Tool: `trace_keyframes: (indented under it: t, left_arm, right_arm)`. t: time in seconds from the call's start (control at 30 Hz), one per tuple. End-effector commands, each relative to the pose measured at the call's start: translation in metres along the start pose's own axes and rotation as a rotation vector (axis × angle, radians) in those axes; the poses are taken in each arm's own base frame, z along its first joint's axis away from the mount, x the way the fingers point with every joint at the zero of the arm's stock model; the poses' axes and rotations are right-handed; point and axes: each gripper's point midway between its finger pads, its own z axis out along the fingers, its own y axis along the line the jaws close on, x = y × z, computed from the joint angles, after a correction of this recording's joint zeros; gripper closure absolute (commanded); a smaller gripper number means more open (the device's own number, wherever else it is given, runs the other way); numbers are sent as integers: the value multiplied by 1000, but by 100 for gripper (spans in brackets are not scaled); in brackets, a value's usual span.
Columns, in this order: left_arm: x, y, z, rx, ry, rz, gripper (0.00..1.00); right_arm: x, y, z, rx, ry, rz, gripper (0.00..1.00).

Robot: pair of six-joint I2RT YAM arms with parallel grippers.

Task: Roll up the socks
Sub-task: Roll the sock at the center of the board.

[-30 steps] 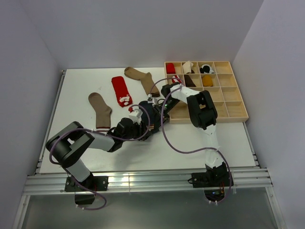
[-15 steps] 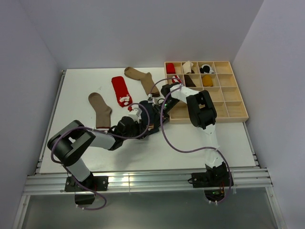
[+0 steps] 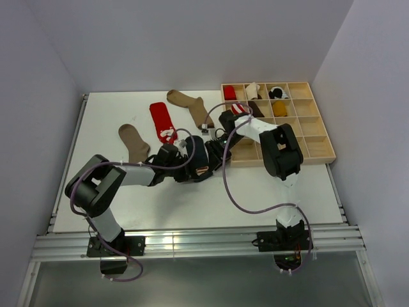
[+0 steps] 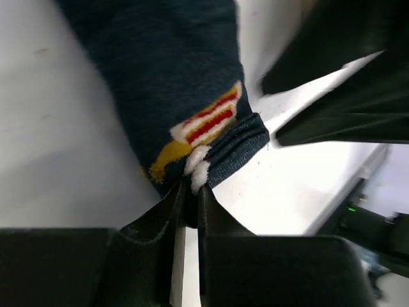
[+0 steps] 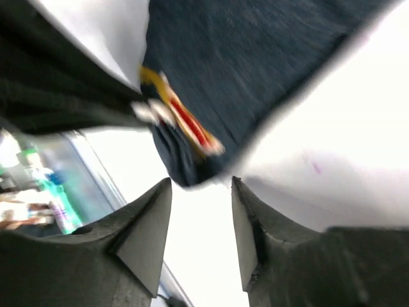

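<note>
Handover: left claw (image 4: 186,195) has pinched the navy sock (image 4: 172,77), right claw (image 5: 199,192) just sprang open. Left likely leads the roll.

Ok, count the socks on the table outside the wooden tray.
4: tan sock on the left, red sock beside it, brown sock farther back, navy sock pinched in the left gripper. The arms may hide others.

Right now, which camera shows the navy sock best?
Left wrist: the navy sock is sharp, its motif is clear, and its edge is pinched in the left gripper. Right wrist shows it blurred; the top view shows it small.
</note>
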Motion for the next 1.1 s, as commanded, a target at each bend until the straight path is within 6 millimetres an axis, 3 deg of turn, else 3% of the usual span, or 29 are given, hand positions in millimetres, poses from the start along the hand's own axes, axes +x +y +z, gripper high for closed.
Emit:
trace_keyframes:
  t: [0.0,0.13,0.33,0.37,0.4,0.47,0.5,0.53,0.57,0.7,0.9,1.07]
  left_arm:
    - [29,18,-14,-23,172,-200,100]
    - [35,23,-23,-47,231,-252,99]
    - [42,9,-40,-55,346,-337,100]
    - [45,9,-43,-68,362,-343,100]
    - [48,7,-46,-69,387,-351,100]
    - [56,10,-54,-117,441,-369,100]
    - [56,12,-56,-137,446,-363,100]
    - [54,12,-57,-150,452,-354,100]
    - [56,13,-59,-165,463,-357,100]
    - [66,16,-64,-194,516,-394,100]
    - [72,18,-63,-208,549,-425,99]
    - [74,19,-61,-213,570,-447,98]
  right_arm:
    - [-26,-5,-31,150,-131,-142,49]
    - [-26,8,-47,180,-181,-230,49]
    - [-18,8,-57,304,-244,-421,49]
    - [-25,17,-65,352,-287,-497,49]
    - [-11,14,-58,368,-266,-521,49]
    - [-5,21,-53,425,-264,-613,49]
    - [-11,34,-61,461,-319,-692,49]
    - [4,29,-51,484,-290,-728,49]
    - [7,33,-48,504,-292,-774,49]
    - [23,61,-27,542,-322,-1019,45]
    - [26,89,-13,547,-335,-1202,45]
    - [35,106,15,544,-302,-1334,45]
